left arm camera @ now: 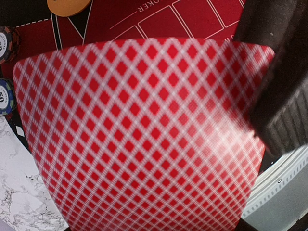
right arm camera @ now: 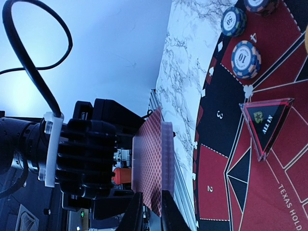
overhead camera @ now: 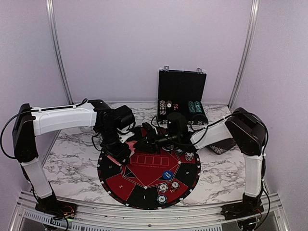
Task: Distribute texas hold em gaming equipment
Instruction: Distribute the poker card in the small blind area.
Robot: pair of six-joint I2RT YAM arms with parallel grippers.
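Observation:
My left gripper (overhead camera: 117, 155) hangs over the left rim of the round mat (overhead camera: 144, 179), shut on a stack of red-backed playing cards (right arm camera: 166, 154). The top card's back fills the left wrist view (left arm camera: 144, 134) and hides all but one of the left fingers. My right gripper (right arm camera: 153, 211) reaches in from the right (overhead camera: 137, 143); its fingers are closed on the bottom edge of the outer card (right arm camera: 148, 168). Poker chips (overhead camera: 163, 186) and a blue button disc (overhead camera: 167, 174) lie on the near right of the mat. An orange disc (left arm camera: 67, 6) shows at the top of the left wrist view.
An open black case (overhead camera: 182, 89) with rows of chips stands at the back. A dark dish (overhead camera: 224, 146) lies under the right arm. A clear red-edged triangle marker (right arm camera: 266, 120) and more chips (right arm camera: 246, 58) sit on the mat. A metal rail runs along the near edge (overhead camera: 144, 214).

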